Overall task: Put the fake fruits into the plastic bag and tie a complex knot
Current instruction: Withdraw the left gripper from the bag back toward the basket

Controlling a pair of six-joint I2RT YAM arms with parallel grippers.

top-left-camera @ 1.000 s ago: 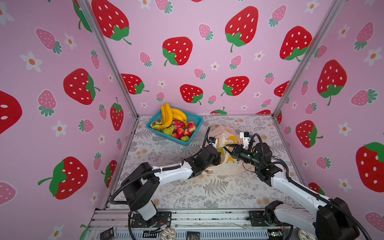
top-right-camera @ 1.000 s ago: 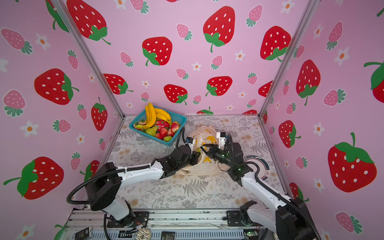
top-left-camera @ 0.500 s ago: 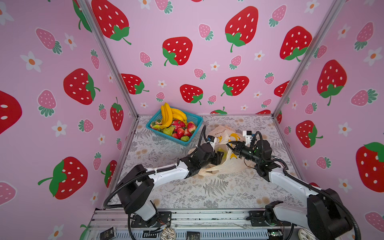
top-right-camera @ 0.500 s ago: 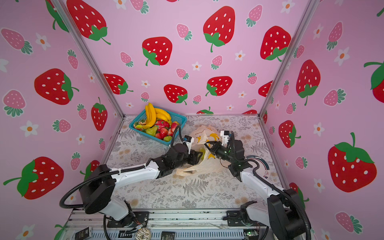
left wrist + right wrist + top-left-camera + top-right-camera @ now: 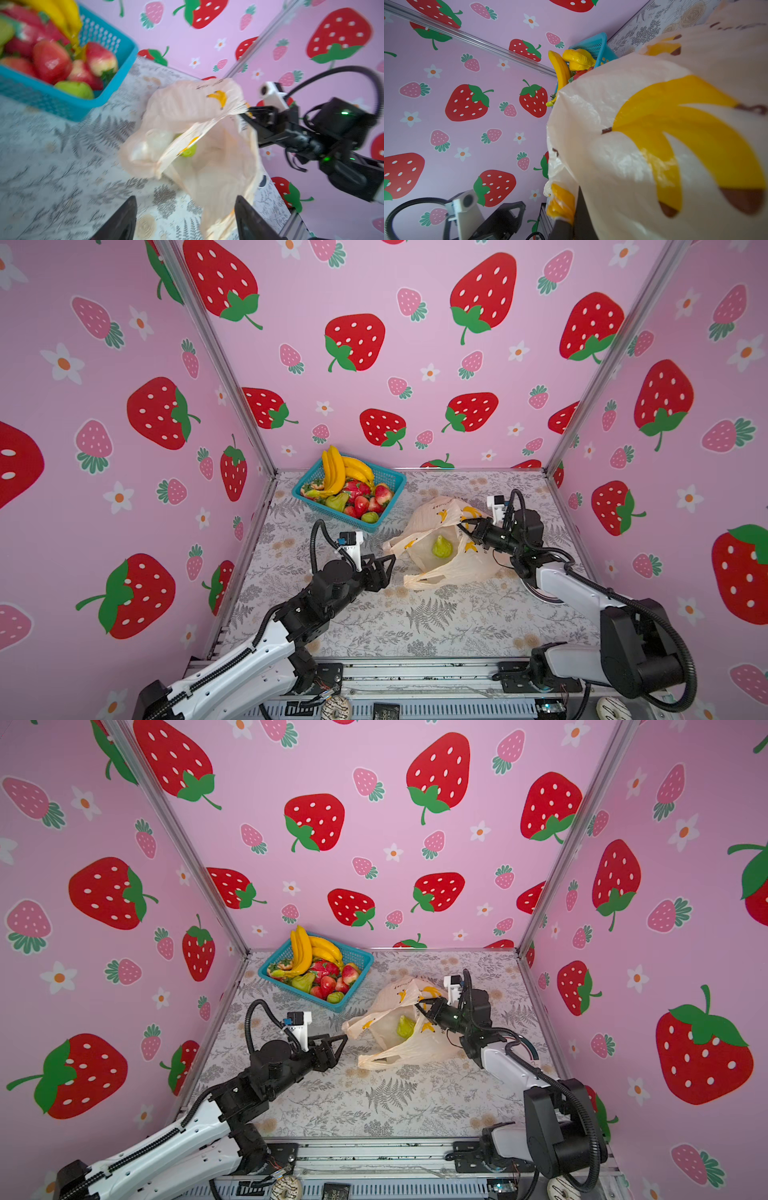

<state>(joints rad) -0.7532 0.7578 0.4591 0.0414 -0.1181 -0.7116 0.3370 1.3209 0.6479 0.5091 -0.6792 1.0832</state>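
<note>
Inside pink strawberry-print walls (image 5: 124, 364), floral-print counter (image 5: 436, 614) carries everything. Reaching in from the front are the left arm (image 5: 266, 655) and the right arm (image 5: 573, 585). The plastic bag (image 5: 465, 568) lies right of centre on the counter with its mouth gaping toward the left arm and its handle loops (image 5: 419, 580) loose, untied; it shows in both top views (image 5: 419, 1048). The teal mesh basket (image 5: 390, 481) sits back left near the wall, apart from the bag. It is heaped with fake fruits: banana bunches (image 5: 334, 468) on top, strawberries (image 5: 361, 502), green pears (image 5: 337, 502), and a dragon fruit (image 5: 309, 490) near its middle. The right pincer (image 5: 463, 526) is clenched on the bag's upper rim, holding that edge up off the counter. The left pincer (image 5: 390, 570) is released, jaws wide and empty, just beside the bag's nearer handle and apparently not touching. In the left wrist view its fingers (image 5: 124, 218) are spread, with the bag ahead. One green pear (image 5: 441, 546) lies inside the bag, seen through the mouth (image 5: 188, 150)
</note>
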